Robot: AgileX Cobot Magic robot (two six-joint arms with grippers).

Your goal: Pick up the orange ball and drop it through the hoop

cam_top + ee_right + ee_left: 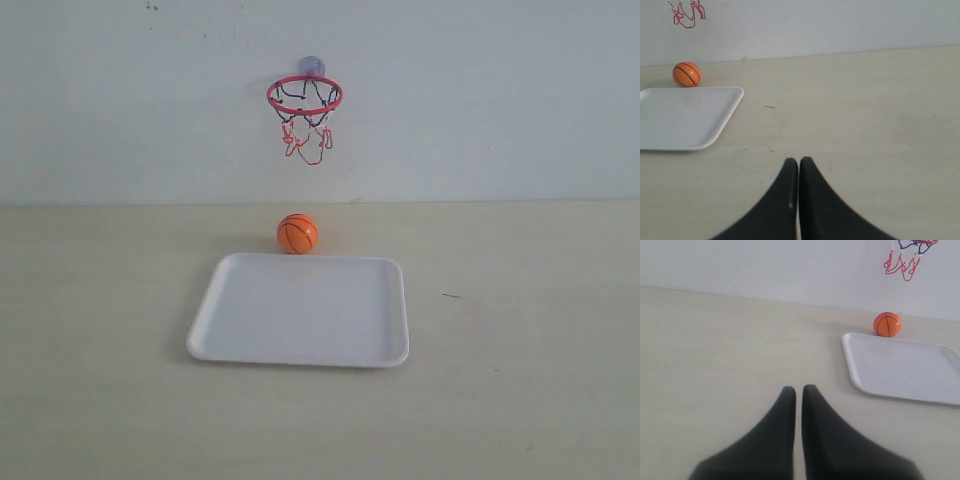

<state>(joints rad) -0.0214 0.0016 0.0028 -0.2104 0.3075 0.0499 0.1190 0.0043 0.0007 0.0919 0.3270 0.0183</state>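
the orange ball [297,233] rests on the counter [520,380] just behind the tray [300,320], below the hoop [305,112]. left fingers [780,440] and right fingers [782,200] are pressed together, well apart from it. a clumsy nudge could send it rolling away.

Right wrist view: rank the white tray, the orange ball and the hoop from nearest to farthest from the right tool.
1. White tray: flat on the table, closest to the right tool.
2. Orange ball: on the table just past the tray's far edge.
3. Hoop: up on the wall above the ball, only partly in frame.
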